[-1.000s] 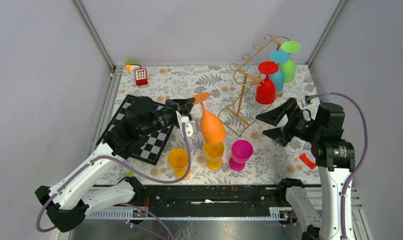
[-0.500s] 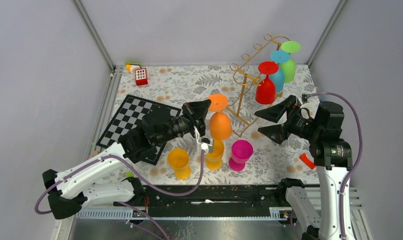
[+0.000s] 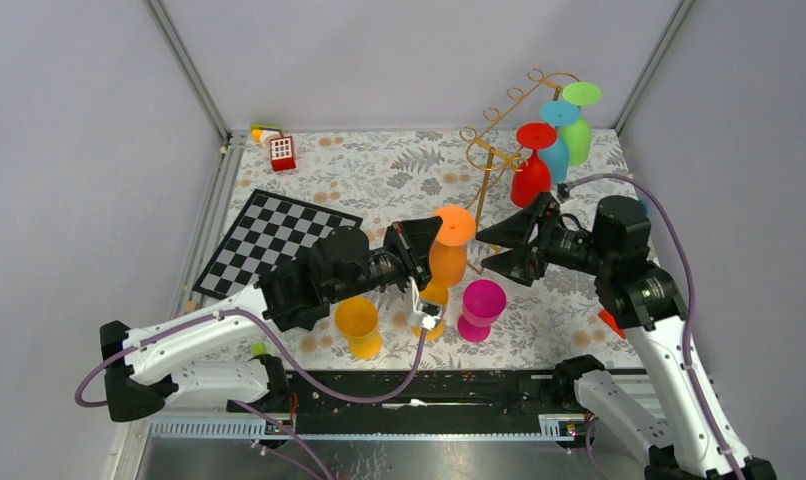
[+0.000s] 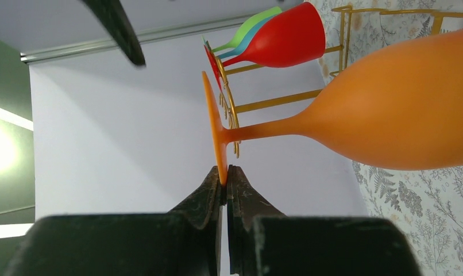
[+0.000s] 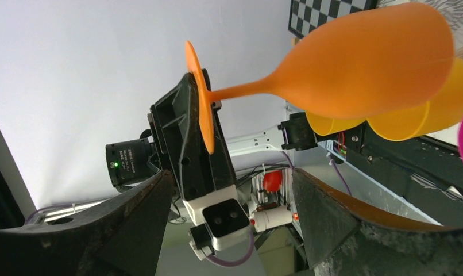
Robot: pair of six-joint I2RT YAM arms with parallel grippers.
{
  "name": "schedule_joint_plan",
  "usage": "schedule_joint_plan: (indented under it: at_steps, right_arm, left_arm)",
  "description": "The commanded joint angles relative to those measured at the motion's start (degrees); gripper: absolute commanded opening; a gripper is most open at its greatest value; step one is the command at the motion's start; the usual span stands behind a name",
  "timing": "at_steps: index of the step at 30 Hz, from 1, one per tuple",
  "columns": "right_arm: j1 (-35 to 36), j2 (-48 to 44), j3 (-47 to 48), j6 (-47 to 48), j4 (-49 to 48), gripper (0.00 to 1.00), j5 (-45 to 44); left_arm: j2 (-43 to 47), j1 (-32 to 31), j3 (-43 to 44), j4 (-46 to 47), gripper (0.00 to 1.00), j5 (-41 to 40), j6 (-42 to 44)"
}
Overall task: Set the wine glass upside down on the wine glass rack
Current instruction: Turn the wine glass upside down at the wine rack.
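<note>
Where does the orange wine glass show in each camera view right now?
Top external: orange wine glass at centre, foot uppermost.
Left wrist: orange wine glass fills the right side, foot pointing left.
Right wrist: orange wine glass upper right, foot pointing left.
Shared landmark: left gripper shut on the foot's rim.

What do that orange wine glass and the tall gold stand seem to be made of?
The orange wine glass looks like plastic or perhaps silicone, not real glass: it is opaque, one even colour, and matte with only soft highlights. The gold stand looks like thin metal wire with a shiny gold finish: slim rods bent into curls that catch the light. Sight alone cannot confirm either.
</note>
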State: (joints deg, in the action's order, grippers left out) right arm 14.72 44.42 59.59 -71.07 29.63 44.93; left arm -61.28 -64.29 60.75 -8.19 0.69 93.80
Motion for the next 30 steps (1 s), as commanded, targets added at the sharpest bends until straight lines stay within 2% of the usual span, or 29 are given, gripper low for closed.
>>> schedule_joint_plan:
  at_steps: [1, 6, 9, 10, 17, 22, 24, 28, 30]
  right_arm:
    - [5.36, 2.90, 1.75, -2.97, -8.07, 0.81, -4.10]
    - [7.79, 4.21, 0.93, -4.65, -11.99, 0.72, -5.84]
    - [8.43, 4.32, -0.09, -5.61, -14.15, 0.63, -6.71]
    - [8.62, 4.34, -0.29, -5.84, -14.73, 0.57, -6.89]
    - [10.22, 4.14, -1.68, -6.46, -16.10, 0.36, -7.25]
    - [10.50, 2.31, -3.47, -6.89, -15.99, 0.08, -7.87]
    - [10.49, 1.60, -3.96, -6.89, -15.47, 0.02, -8.17]
    - [10.51, 0.15, -4.69, -6.66, -14.59, 0.00, -8.64]
    - [10.48, -0.47, -4.79, -6.27, -13.79, 0.00, -9.03]
  left_arm:
    - [0.36, -1.74, 3.01, 0.61, 0.00, -2.41, 2.77]
    - [1.04, -3.71, 2.51, 0.19, 0.00, -3.82, 2.72]
    - [1.54, -4.96, 2.25, 0.11, 0.00, -4.73, 2.35]
    - [1.66, -5.31, 2.10, 0.16, 0.00, -5.00, 2.21]
    - [2.25, -7.01, 1.54, 0.06, 0.00, -6.18, 1.66]
    - [2.39, -7.66, 1.32, 0.04, 0.00, -6.64, 1.57]
    - [2.39, -7.90, 1.17, 0.03, 0.00, -6.82, 1.48]
    - [2.64, -8.29, 1.00, 0.07, 0.02, -6.93, 1.22]
    - [2.87, -8.39, 0.83, -0.32, 0.17, -7.04, 1.13]
